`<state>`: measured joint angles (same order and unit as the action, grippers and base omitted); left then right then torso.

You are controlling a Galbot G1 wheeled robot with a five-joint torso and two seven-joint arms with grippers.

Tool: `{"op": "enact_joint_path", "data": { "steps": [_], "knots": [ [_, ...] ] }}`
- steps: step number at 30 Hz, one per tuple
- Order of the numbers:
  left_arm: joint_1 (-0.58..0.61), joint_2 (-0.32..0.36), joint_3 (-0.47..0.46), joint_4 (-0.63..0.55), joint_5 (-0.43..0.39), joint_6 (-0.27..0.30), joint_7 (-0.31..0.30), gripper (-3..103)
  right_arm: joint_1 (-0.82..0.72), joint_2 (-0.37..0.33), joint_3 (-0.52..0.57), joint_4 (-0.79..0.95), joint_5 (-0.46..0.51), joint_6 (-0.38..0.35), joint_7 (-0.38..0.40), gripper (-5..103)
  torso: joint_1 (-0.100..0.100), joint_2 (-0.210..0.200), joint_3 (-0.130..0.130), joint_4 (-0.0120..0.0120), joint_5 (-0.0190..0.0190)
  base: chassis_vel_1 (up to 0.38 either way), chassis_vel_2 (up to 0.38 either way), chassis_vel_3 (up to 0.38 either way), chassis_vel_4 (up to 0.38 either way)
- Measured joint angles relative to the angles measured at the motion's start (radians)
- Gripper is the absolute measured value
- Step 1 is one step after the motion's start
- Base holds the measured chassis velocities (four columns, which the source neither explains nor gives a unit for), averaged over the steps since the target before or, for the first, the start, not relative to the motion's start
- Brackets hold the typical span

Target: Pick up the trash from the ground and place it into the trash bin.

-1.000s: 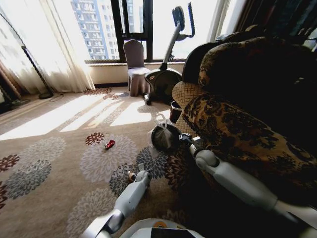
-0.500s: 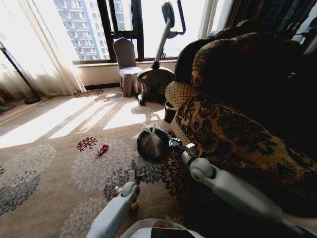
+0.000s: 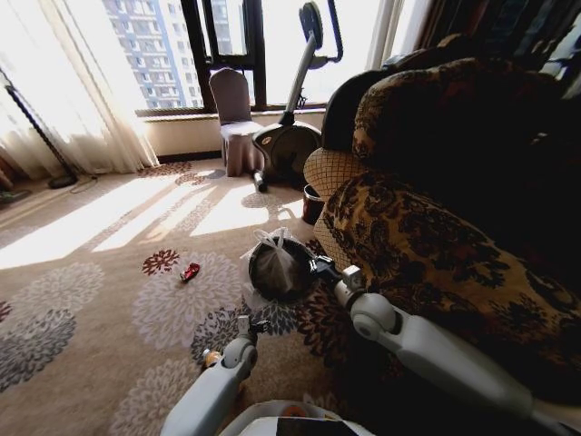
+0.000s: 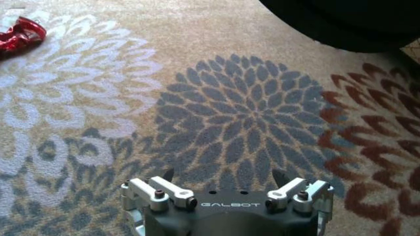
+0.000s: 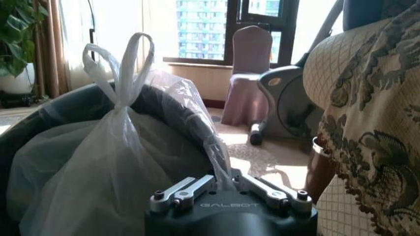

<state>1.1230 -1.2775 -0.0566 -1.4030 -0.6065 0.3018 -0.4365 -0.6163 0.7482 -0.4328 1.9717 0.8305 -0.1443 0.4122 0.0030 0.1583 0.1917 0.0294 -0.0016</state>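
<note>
Our right gripper (image 5: 226,184) pinches the bin (image 3: 277,270) rim by the sofa (image 3: 436,245); our left gripper (image 4: 223,184) hangs wide, empty, the red scrap (image 3: 189,272) well off. That thin liner could slip free.

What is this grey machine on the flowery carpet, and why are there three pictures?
It is a robot with two arms. One picture comes from a camera on its head, the other two from cameras on its wrists. Its right tool is shut on the rim of the trash bin, a small black bucket lined with a plastic bag. Its left tool hangs open over the carpet, holding nothing. A small red scrap lies on the carpet farther off. A big patterned armchair stands on the robot's right.
</note>
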Motion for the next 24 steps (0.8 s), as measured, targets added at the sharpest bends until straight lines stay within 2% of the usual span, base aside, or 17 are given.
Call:
{"op": "enact_joint_path", "data": {
  "steps": [5, 11, 13, 19, 22, 24],
  "knots": [
    [0.006, 0.01, -0.004, 0.001, 0.069, -0.026, 0.023, 99, 0.0, 0.002, 0.012, -0.02, -0.002, 0.012, -0.004, 0, 0.0, 0.0, 0.0, -0.0008, 0.0016, 0.141, -0.181, -0.16, 0.218],
    [0.015, 0.019, -0.025, -0.025, 0.076, -0.026, 0.025, 100, -0.009, 0.027, 0.004, -0.01, -0.005, 0.015, -0.012, 0, -0.001, 0.001, -0.001, -0.001, 0.0014, 0.171, -0.213, -0.188, 0.21],
    [0.024, 0.028, -0.043, -0.04, 0.061, -0.021, 0.025, 100, -0.017, 0.042, 0.0, -0.017, -0.018, 0.019, -0.018, 0, -0.001, 0.001, -0.001, 0.0, 0.0018, 0.087, -0.098, -0.094, 0.094],
    [0.036, 0.063, -0.075, -0.093, -0.007, 0.015, 0.03, 100, -0.021, 0.045, 0.024, -0.054, -0.038, 0.04, -0.022, 0, 0.0, 0.0, 0.0, -0.0002, 0.0017, 0.01, -0.005, -0.021, 0.019],
    [0.02, 0.097, -0.085, -0.097, -0.029, 0.051, 0.091, 100, -0.021, 0.036, 0.038, -0.068, -0.04, 0.05, -0.024, 0, 0.0, 0.0, 0.0, -0.0008, 0.0015, -0.012, 0.011, 0.017, -0.014],
    [0.017, 0.107, -0.086, -0.102, -0.05, 0.062, 0.089, 100, -0.021, 0.034, 0.04, -0.061, -0.032, 0.047, -0.019, 0, 0.0, 0.0, 0.0, -0.0009, 0.0017, 0.0, 0.0, 0.0, 0.0]
  ]
}}
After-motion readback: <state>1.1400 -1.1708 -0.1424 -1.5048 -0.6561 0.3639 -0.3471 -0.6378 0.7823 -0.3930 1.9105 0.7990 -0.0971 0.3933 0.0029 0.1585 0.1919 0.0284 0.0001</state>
